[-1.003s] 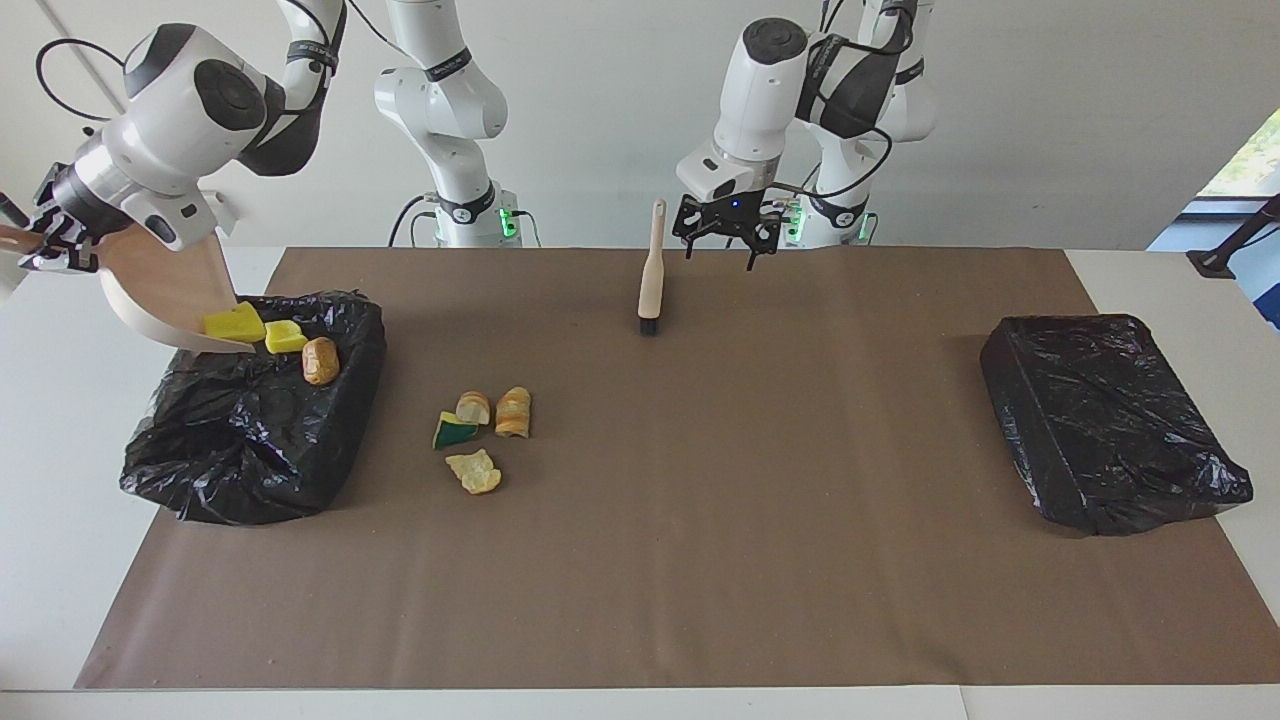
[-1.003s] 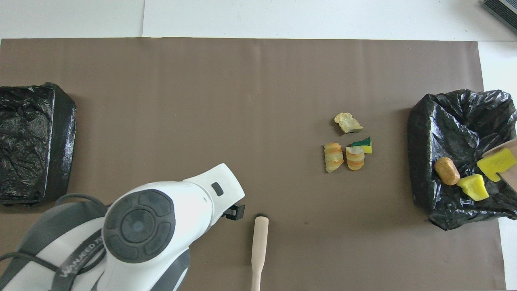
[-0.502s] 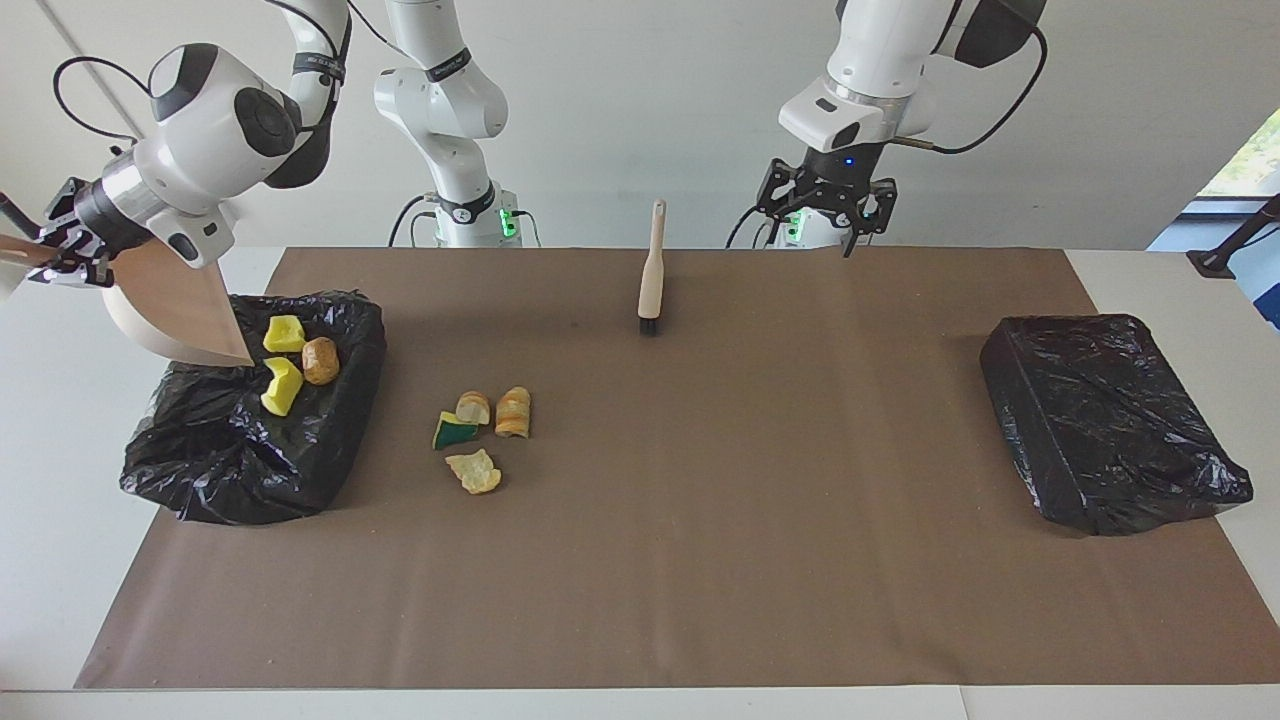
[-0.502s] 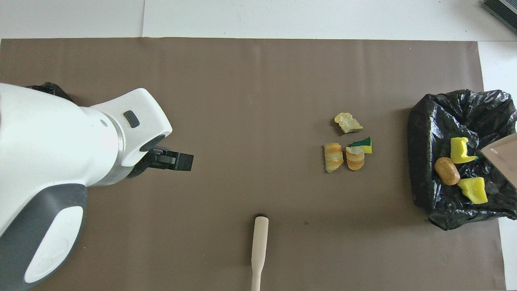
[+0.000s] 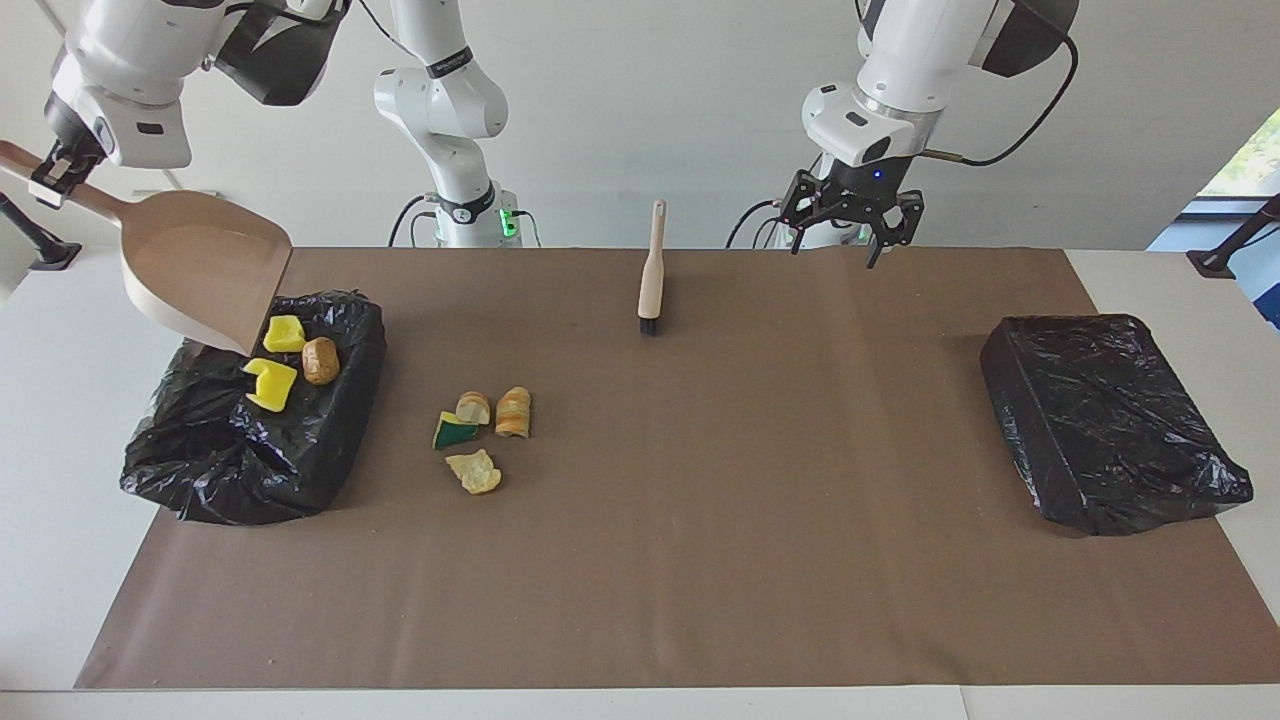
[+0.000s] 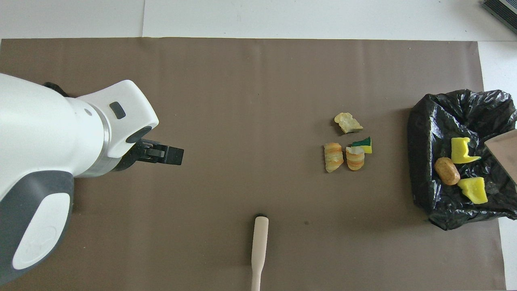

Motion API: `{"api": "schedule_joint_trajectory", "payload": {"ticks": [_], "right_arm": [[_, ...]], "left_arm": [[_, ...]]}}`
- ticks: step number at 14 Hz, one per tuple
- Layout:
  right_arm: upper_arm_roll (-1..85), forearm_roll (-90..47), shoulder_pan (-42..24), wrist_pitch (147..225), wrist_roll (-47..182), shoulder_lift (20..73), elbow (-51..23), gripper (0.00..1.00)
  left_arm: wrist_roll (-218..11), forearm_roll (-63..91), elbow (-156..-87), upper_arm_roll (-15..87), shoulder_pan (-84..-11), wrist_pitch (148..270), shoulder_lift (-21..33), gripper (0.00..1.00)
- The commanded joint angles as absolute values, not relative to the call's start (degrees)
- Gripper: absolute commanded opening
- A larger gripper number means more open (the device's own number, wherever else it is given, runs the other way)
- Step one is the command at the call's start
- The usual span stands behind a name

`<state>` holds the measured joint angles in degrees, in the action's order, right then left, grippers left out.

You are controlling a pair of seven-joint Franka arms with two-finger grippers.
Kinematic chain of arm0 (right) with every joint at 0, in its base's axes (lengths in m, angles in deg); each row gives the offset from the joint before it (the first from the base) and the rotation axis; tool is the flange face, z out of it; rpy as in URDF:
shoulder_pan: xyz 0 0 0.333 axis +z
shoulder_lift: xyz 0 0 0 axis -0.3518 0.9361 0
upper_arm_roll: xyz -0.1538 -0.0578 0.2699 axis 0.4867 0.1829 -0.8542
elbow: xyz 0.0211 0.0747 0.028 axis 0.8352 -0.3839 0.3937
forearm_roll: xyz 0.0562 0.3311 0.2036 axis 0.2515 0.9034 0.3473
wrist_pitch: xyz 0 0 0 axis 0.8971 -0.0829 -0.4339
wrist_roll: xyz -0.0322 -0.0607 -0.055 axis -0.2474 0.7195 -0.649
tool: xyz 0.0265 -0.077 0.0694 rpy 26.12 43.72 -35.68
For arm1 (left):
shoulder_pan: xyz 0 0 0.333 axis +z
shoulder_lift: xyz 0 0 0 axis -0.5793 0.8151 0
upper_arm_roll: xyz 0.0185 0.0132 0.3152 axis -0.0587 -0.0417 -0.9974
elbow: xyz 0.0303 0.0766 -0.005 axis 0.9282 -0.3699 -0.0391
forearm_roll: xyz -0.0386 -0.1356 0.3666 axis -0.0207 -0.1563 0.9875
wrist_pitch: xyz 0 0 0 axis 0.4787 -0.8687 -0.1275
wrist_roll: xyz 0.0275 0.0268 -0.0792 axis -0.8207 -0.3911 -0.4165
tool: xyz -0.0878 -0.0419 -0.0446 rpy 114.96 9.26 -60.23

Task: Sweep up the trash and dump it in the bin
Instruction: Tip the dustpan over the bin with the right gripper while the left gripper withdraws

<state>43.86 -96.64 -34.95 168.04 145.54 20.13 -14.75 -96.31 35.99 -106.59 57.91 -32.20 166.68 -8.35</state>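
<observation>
My right gripper (image 5: 52, 168) is shut on the handle of the pinkish-tan dustpan (image 5: 205, 268), held tipped steeply down and empty above the black-lined bin (image 5: 250, 470) at the right arm's end. In that bin lie two yellow foam chunks (image 5: 284, 333) (image 5: 272, 384) and a brown lump (image 5: 320, 360). Several more scraps of trash sit on the mat beside the bin: two striped tan lumps (image 5: 513, 412) (image 5: 473, 406), a green-and-yellow wedge (image 5: 454, 432) and a pale lump (image 5: 474, 471). My left gripper (image 5: 850, 235) hangs open and holds nothing, high over the mat.
The beige-handled brush (image 5: 650, 270) lies on the brown mat (image 5: 700, 560) near the robots, bristles pointing away from them. A second black-lined bin (image 5: 1110, 425) sits at the left arm's end. In the overhead view the left arm (image 6: 60, 153) covers that bin.
The right arm lifted and tipped the dustpan; the yellow chunks slid off it into the bin. The left gripper rose away from the brush and moved toward its own end.
</observation>
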Motion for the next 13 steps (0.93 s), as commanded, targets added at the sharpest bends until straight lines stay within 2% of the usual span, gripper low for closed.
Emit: {"api": "schedule_joint_trajectory", "payload": {"ticks": [1,4,6,9,13], "right_arm": [[39.21,-88.02,-34.84,162.81,130.13,19.03,-15.10,0.00],[33.33,-77.99,-34.14,161.57,111.68,19.46,-15.89,0.00],[32.25,-73.77,-29.42,161.65,96.40,22.00,-16.60,0.00],[32.25,-68.67,-20.72,164.54,73.72,29.19,-15.81,0.00],[32.25,-62.95,-13.05,173.77,48.82,39.65,-13.27,0.00]], "left_arm": [[-92.98,37.65,-102.62,50.54,-35.48,163.18,-7.56,1.00],[-89.29,37.56,-99.37,46.84,-36.36,160.37,-6.77,1.00],[-87.52,37.56,-96.65,41.67,-39.60,157.74,-5.63,1.00],[-82.53,37.56,-93.39,34.97,-43.13,154.31,-5.27,1.00],[-81.54,38.70,-90.13,34.78,-43.14,152.36,-2.99,1.00]]}}
